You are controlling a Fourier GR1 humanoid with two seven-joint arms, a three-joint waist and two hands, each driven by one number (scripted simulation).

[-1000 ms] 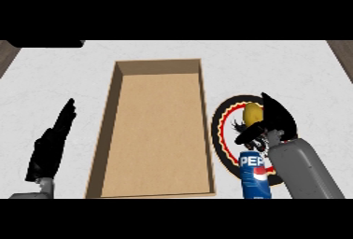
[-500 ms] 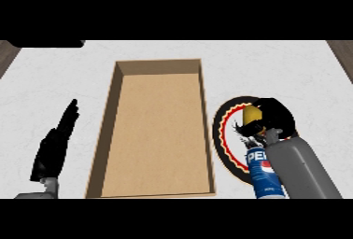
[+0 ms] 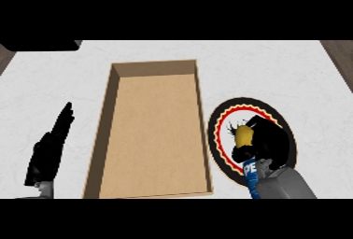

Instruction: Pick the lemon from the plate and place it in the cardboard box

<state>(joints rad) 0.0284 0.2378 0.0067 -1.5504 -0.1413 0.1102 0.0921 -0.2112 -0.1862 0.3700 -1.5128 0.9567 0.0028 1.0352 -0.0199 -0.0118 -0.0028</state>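
Right black hand (image 3: 265, 142) now curled tighter round small yellow lemon (image 3: 243, 136) on round black red-rimmed plate (image 3: 224, 121), lower right of frame, blue soda can (image 3: 251, 175) slid lower, open brown cardboard box (image 3: 153, 130) at centre, left hand (image 3: 50, 150) resting lower left, fingers straight, white counter (image 3: 276, 70).

- A single head view looks steeply down on the white speckled worktop (image 3: 276, 70).
- The open brown cardboard box (image 3: 155, 135) fills its centre, fairly near.
- Grey forearms enter from the lower edge.
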